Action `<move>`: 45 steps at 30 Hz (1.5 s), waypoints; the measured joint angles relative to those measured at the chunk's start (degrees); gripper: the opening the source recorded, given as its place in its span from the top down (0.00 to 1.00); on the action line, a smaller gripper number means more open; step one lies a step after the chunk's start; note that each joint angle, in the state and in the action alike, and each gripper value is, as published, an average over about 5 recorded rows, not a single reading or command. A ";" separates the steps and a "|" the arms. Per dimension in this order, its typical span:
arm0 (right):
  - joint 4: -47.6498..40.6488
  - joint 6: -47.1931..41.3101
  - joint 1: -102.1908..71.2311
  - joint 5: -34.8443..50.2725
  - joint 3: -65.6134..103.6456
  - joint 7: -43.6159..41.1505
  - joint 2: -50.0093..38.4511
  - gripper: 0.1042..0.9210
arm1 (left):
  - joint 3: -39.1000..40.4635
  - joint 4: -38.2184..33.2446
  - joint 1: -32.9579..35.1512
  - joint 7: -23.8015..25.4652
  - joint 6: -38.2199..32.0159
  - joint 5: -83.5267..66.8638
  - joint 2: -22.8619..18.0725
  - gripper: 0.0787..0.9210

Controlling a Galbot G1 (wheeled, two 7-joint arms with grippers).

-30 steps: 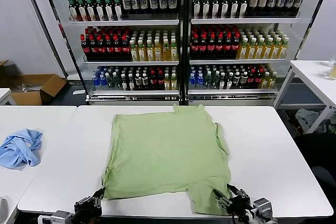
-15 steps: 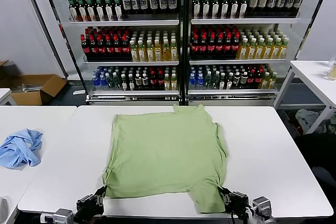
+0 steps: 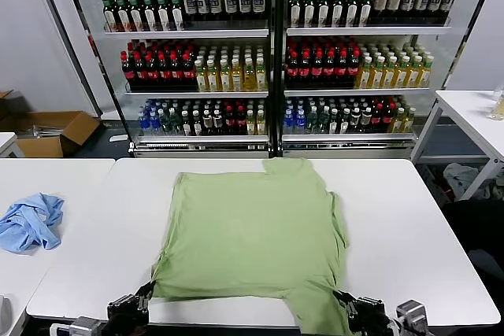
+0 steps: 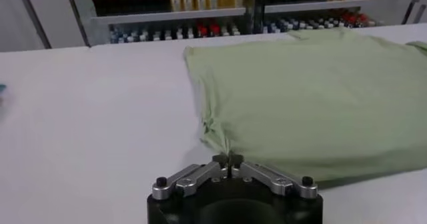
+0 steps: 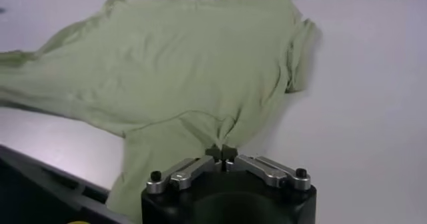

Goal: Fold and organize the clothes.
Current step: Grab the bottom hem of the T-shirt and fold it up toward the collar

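Light green short-sleeved cotton shirt (image 3: 252,234) lying spread, plain side up, on the white worktop (image 3: 409,226), with its collar end at the right and its hem at the left. The left gripper (image 3: 140,303) is pinching the near left hem corner with its fingers fully closed on the cloth; the left wrist view is showing the fingertips (image 4: 228,160) meeting on a gathered fold of fabric. The right gripper (image 3: 353,314) is pinching the near shoulder by the sleeve in the same way, fingers (image 5: 222,153) closed together on a bunched ridge of cloth, where the sleeve is drooping over the near edge of the worktop.

The fabric is wrinkling and puckering around both pinch points, so it is likely handling as a light, limp, non-slippery sheet that is following whatever point is pulled and holding no shape of its own. Edge and corner grips, such as these two at the hem and shoulder, are suiting it best; nothing about it is looking fragile.

A crumpled light blue garment (image 3: 31,222) is lying well apart on the left worktop. Behind, a glass-fronted drinks cooler (image 3: 272,60) is holding rows of bottles; their labels are too small to read, and no writing is showing on the shirt.
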 measured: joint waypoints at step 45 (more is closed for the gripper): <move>-22.02 1.11 35.37 -7.38 -18.16 2.53 8.95 0.99 | 11.17 28.67 -34.86 3.28 -7.81 -0.33 1.54 0.99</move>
